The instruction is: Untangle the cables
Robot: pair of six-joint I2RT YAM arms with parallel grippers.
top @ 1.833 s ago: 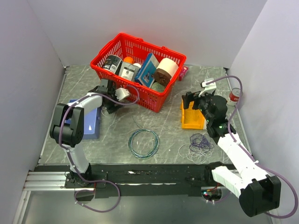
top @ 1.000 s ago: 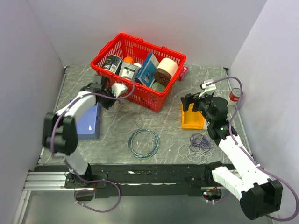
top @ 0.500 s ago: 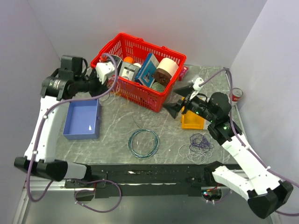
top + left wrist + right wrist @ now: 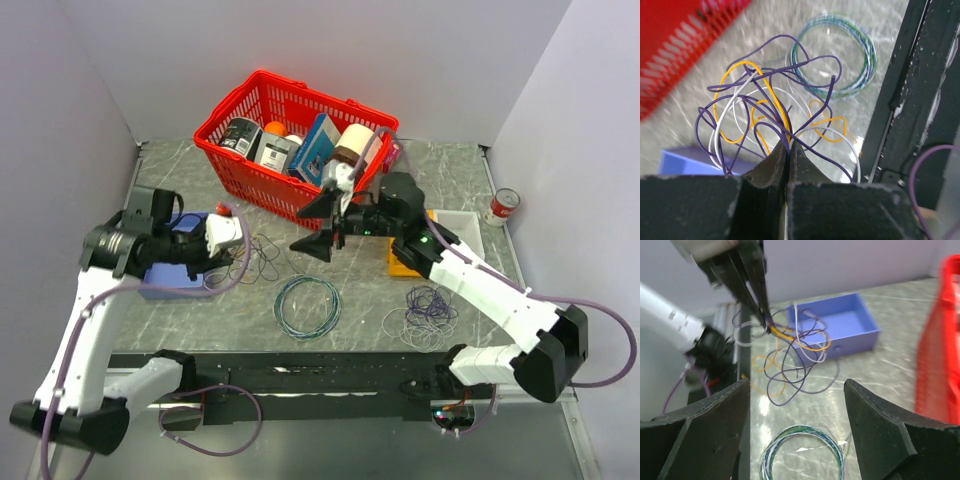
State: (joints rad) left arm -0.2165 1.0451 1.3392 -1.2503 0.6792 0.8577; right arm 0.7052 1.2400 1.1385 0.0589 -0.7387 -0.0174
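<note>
The left gripper [image 4: 787,150], clenched on the purple, white and orange cable tangle [image 4: 765,110], has lifted it off the table [image 4: 350,270] beside the blue tray [image 4: 840,325]. The right gripper [image 4: 796,387] has swung across, fingers spread, seemingly ready to pull a strand.

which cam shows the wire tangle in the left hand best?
Left wrist: the wire tangle fills the frame, purple, white and yellow strands distinct, pinched in the shut left hand. Right wrist shows it smaller, dangling before the blue tray. Top view gives only a faint scribble.
</note>
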